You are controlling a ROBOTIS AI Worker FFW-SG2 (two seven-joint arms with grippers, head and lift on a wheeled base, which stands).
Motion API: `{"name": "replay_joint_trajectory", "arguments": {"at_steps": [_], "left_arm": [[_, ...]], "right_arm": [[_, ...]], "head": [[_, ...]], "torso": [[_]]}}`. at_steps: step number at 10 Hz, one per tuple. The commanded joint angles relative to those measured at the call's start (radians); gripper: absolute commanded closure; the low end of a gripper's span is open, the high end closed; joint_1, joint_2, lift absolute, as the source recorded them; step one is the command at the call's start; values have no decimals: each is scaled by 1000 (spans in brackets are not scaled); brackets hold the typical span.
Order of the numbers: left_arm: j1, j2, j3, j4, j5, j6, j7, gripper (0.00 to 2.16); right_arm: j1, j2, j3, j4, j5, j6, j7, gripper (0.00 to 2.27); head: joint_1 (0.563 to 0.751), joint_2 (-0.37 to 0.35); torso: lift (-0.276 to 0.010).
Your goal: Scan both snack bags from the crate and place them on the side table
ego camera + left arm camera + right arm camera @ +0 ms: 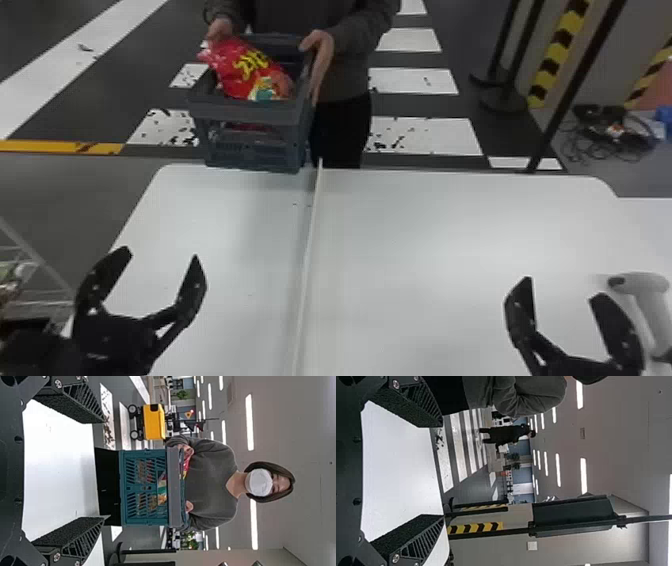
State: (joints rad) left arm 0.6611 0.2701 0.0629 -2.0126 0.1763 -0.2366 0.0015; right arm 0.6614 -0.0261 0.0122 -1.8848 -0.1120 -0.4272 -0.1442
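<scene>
The left gripper [162,254] is held over the table [425,225], at its left side, with its arm brought in from the bottom left corner of the head view. It is pointed forward, away from the robot, and its two black fingers are spread wide, with nothing held between them. The right gripper [562,288] is held over the other side of the table, near the bottom right. It is pointed forward too, and its fingers are also kept wide apart, with nothing held. The two grippers are set well apart, with a thin pale strip [311,220] seen on the table between them.

A red snack bag [235,70] is seen in the gray-blue crate [250,112], tilted, with its top end poked up over the rim. More color is seen through the slots, but how many bags are inside cannot be told. The crate is held by a person's hands [320,47] at the far edge of the table. Whether it is also rested on the table cannot be told.

A white scanner [645,285] is seen on the table, just beside the right gripper. A wire rack [30,247] is seen at the far left, near the left arm.
</scene>
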Motion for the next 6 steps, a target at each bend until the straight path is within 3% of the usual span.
{"name": "replay_joint_trajectory", "arguments": {"at_steps": [1,6], "left_arm": [[0,-2,0,0,0,-3,0,124],[-1,-3,1,9,-1,-9,-2,124]], "right_arm": [[-2,0,0,3,0,0,0,113],[-8,2,0,7,0,3,0,113]], "head": [[695,22],[695,23]], "torso": [[-98],[-98]]}}
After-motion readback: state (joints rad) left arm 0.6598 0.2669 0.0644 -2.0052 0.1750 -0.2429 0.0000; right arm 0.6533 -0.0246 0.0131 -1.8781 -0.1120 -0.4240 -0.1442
